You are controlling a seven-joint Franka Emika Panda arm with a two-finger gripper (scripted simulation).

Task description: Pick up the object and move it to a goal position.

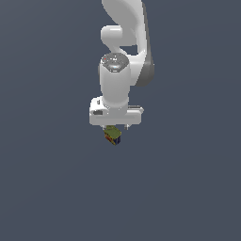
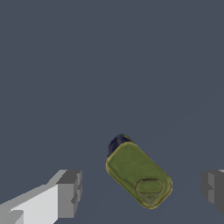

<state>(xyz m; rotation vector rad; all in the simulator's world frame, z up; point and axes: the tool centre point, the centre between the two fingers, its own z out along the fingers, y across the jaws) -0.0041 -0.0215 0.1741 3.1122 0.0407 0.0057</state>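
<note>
One plain dark grey-blue surface [image 1: 47,188] fills both views, flat and matte, with no texture and no other thing seen on it, so nothing is found around the work area and nothing blocks the way.

The white arm [image 1: 123,52] is seen next, coming down from the upper edge of the exterior view. Its links are smooth and rounded, with a glossy plastic look, a grey band on one side and a grey round cap on the joint. Below it a wider, flat white block is carried, from which the gripper [image 1: 114,128] points downwards.

In the wrist view the two fingers [image 2: 69,194] are shown as grey, angular blocks with flat faces, standing well apart, one on each side of the object [image 2: 138,174]. Clear gaps are seen between the object and both pads, so the hand is wide open and nothing is held.

The object is the smallest thing. It is seen just under the gripper in the exterior view, tilted. Its top face is olive green with rounded corners and an oval mark pressed in; a dark blue end shows behind, and orange-red and yellow patches are seen on its side. Whether it rests on the surface cannot be told.
</note>
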